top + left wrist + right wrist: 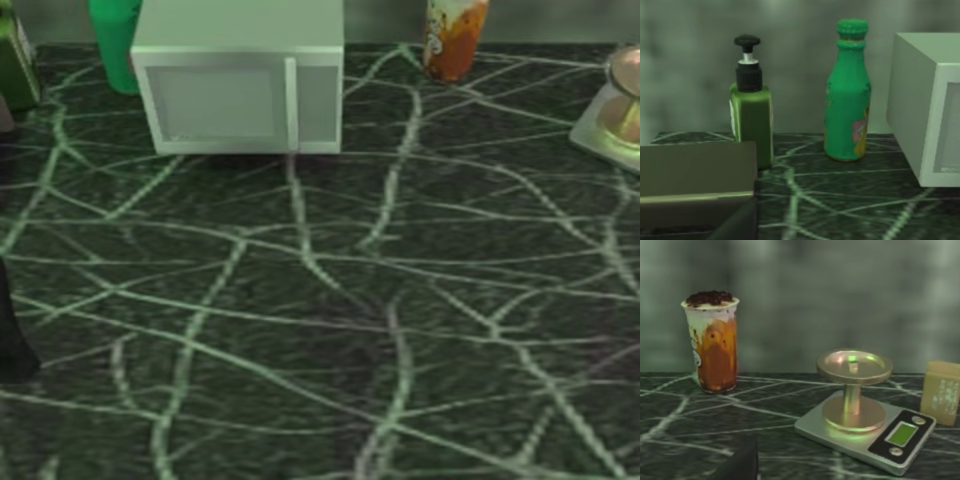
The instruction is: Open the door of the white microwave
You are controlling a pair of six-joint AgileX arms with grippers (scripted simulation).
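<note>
On the dark, veined table (330,330), the white microwave (240,75) sits at the back, left of centre, its door (215,103) shut. Both of my grippers are partly in view. I'd hook the handle strip (291,103) squarely, then swing outward.

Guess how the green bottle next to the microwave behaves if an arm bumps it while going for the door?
The green bottle is tall with a narrow neck on a small base, so it would likely tip rather than slide. Being round, it would probably roll once down. It stands apart from the white microwave, at its left, away from the door handle, so contact seems unlikely.
</note>
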